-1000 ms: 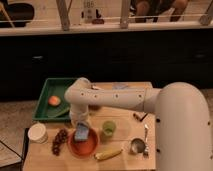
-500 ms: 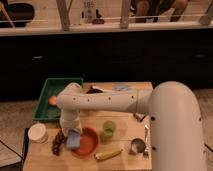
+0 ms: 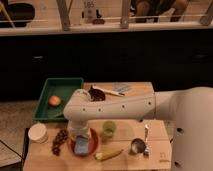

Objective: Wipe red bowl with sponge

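Red bowl (image 3: pixel 94 142) on wooden table (image 3: pixel 160 150), front left, between dark grapes (image 3: pixel 60 141) and green cup (image 3: pixel 108 130). Sponge (image 3: pixel 81 146), pale blue, held in gripper over bowl. Gripper (image 3: pixel 79 137) down over bowl, right above sponge, at end of white arm (image 3: pixel 120 106) reaching in from right. Clenched on sponge. Banana (image 3: pixel 108 154) just front-right of bowl. White round container (image 3: pixel 38 133) left of grapes. Green tray (image 3: pixel 60 85) behind, orange fruit (image 3: pixel 54 100) in it.
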Controlling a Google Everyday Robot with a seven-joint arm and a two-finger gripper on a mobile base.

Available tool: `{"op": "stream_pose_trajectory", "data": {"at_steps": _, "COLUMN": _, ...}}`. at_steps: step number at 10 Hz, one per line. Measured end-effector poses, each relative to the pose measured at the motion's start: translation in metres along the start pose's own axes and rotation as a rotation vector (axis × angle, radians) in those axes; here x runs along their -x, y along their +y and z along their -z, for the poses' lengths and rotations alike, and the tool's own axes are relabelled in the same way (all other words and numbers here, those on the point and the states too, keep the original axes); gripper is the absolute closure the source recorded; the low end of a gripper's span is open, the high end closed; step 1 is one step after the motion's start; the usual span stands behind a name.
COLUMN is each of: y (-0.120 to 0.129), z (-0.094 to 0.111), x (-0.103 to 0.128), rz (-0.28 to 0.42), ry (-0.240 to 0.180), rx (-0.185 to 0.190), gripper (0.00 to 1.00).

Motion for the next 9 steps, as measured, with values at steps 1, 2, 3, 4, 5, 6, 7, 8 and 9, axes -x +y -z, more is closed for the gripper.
{"op": "stream_pose_trajectory", "data": {"at_steps": 1, "y": 0.004, "z": 0.0, "x": -0.004, "rz": -0.018, "ry": 0.014, "rx": 0.011, "gripper": 1.0}}
{"op": "stream_pose_trajectory", "data": {"at_steps": 2, "y": 0.006, "z": 0.001, "x": -0.012, "rz": -0.028, "ry": 0.026, "rx": 0.016, "gripper": 1.0}}
{"op": "stream_pose_trajectory", "data": {"at_steps": 3, "y": 0.012, "z": 0.0, "x": -0.031, "rz": -0.046, "ry": 0.039, "rx": 0.033, "gripper": 1.0}}
{"op": "stream_pose_trajectory", "data": {"at_steps": 4, "y": 0.014, "z": -0.002, "x": -0.042, "rz": -0.052, "ry": 0.04, "rx": 0.041, "gripper": 1.0}}
{"op": "stream_pose_trajectory", "data": {"at_steps": 5, "y": 0.015, "z": -0.005, "x": -0.052, "rz": -0.055, "ry": 0.038, "rx": 0.047, "gripper": 1.0}}
{"op": "stream_pose_trajectory", "data": {"at_steps": 6, "y": 0.013, "z": -0.008, "x": -0.062, "rz": -0.051, "ry": 0.031, "rx": 0.049, "gripper": 1.0}}
{"op": "stream_pose_trajectory", "data": {"at_steps": 7, "y": 0.003, "z": -0.013, "x": -0.065, "rz": -0.032, "ry": 0.016, "rx": 0.041, "gripper": 1.0}}
{"op": "stream_pose_trajectory", "data": {"at_steps": 8, "y": -0.006, "z": -0.016, "x": -0.064, "rz": -0.009, "ry": 0.001, "rx": 0.034, "gripper": 1.0}}
{"op": "stream_pose_trajectory", "data": {"at_steps": 9, "y": -0.017, "z": -0.02, "x": -0.06, "rz": 0.021, "ry": -0.019, "rx": 0.024, "gripper": 1.0}}
